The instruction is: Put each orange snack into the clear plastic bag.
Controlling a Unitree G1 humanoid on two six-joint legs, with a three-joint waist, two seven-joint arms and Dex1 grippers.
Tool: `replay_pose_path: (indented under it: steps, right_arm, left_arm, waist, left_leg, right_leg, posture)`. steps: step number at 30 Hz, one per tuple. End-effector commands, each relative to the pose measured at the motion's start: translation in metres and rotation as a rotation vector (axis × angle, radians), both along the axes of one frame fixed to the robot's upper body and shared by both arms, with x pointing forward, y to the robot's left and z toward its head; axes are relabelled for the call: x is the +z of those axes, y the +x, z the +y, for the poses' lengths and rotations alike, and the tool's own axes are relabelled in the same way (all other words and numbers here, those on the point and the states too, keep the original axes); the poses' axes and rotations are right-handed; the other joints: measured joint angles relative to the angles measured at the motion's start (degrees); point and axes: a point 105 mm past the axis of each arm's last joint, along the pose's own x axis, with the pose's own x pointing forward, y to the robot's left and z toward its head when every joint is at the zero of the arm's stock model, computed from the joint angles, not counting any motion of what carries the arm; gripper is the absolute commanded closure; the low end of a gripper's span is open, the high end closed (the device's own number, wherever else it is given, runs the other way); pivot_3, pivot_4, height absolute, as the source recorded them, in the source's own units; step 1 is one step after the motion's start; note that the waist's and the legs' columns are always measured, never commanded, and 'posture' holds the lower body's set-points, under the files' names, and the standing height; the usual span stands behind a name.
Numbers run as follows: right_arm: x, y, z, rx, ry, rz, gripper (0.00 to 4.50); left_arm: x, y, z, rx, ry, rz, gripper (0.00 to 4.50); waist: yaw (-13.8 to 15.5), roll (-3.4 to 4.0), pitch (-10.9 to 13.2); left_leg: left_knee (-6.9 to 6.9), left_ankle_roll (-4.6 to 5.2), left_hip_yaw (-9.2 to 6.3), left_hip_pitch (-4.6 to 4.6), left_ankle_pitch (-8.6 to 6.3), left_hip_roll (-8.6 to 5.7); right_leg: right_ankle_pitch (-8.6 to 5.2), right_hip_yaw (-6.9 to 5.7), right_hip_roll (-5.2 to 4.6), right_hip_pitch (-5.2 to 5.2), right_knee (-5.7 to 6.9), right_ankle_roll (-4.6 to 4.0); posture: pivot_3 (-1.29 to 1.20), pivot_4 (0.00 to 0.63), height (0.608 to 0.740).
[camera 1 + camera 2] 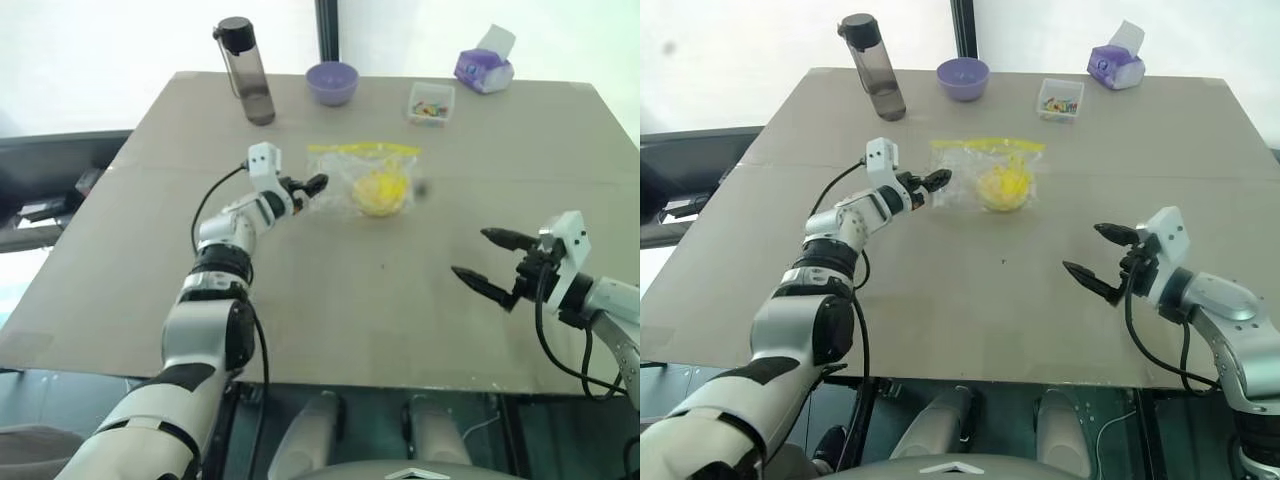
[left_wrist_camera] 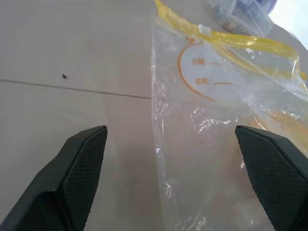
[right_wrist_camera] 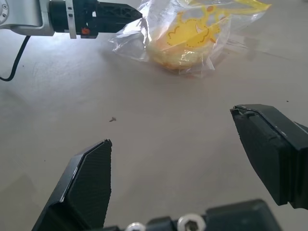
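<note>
Brown table (image 1: 330,300) under me. Clear plastic bag (image 1: 345,180) lies mid-table, 1 orange snack (image 1: 381,192) inside it. My left gripper (image 1: 310,186) sits at the bag's edge, jaws wide, gripping nothing. My right gripper (image 1: 488,258) hangs well apart from the bag, jaws wide, empty.

Orange snack (image 1: 380,192) blurred behind crinkly clear plastic bag (image 1: 345,170)

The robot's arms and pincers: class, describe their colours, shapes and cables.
Both arms have silver-grey shells with black joint bands. Each wrist carries a white box-shaped block. The left pincer and right pincer each have two black tapered fingers with finely textured pads. A black cable loops alongside each forearm.
</note>
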Motion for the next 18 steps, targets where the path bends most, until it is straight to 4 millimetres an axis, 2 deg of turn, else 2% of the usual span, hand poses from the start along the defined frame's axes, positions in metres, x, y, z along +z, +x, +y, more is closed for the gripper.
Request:
replay_pose_path:
  steps: [1,10,11,12,14,18]
  right_arm:
    - [0.011,0.000,0.002,-0.002,0.002,-0.065,0.02]
    - [0.011,0.001,0.003,-0.012,0.005,-0.080,0.02]
    - [0.011,0.001,0.003,-0.013,0.004,-0.082,0.00]
    - [0.012,0.001,0.003,-0.013,0.003,-0.083,0.00]
    - [0.012,0.001,0.002,-0.015,0.001,-0.084,0.00]
    - [0.011,0.000,0.003,-0.017,0.001,-0.083,0.00]
  left_arm:
    - [0.017,0.008,-0.007,0.013,-0.030,-0.047,0.00]
    - [0.026,0.017,-0.013,0.106,-0.093,-0.064,0.00]
    - [0.027,0.017,-0.016,0.099,-0.099,-0.065,0.51]
    - [0.027,0.017,-0.018,0.095,-0.102,-0.067,0.73]
    - [0.028,0.017,-0.020,0.092,-0.104,-0.069,1.58]
    - [0.031,0.017,-0.017,0.097,-0.110,-0.082,3.59]
  waist:
    - [-0.2,0.00,0.0]
    - [-0.6,-0.01,0.0]
    - [-0.5,-0.01,0.0]
    - [-0.5,-0.01,0.0]
    - [-0.5,-0.01,0.0]
    - [-0.5,-0.01,0.0]
  left_leg:
    - [0.00,0.00,0.00,0.00,0.00,0.00]
    - [0.01,0.00,0.02,0.00,0.00,0.01]
    - [0.01,0.00,0.02,0.00,0.00,0.01]
    - [0.02,0.00,0.02,0.00,0.00,0.00]
    - [0.02,0.00,0.02,-0.01,0.00,-0.01]
    - [0.03,0.00,0.02,-0.01,0.00,-0.01]
  right_leg:
    - [0.00,0.00,0.00,0.00,0.01,0.00]
    - [0.00,0.04,0.01,-0.04,0.05,0.01]
    - [0.00,0.03,0.01,-0.04,0.06,0.01]
    - [0.00,0.03,0.01,-0.04,0.06,0.01]
    - [0.00,0.03,0.01,-0.04,0.06,0.01]
    - [0.00,0.03,0.02,-0.04,0.07,0.01]
  posture:
    - [0.00,0.150,0.739]
    - [0.00,0.150,0.739]
    - [0.00,0.150,0.739]
    - [0.00,0.150,0.739]
    - [0.00,0.150,0.739]
    - [0.00,0.150,0.739]
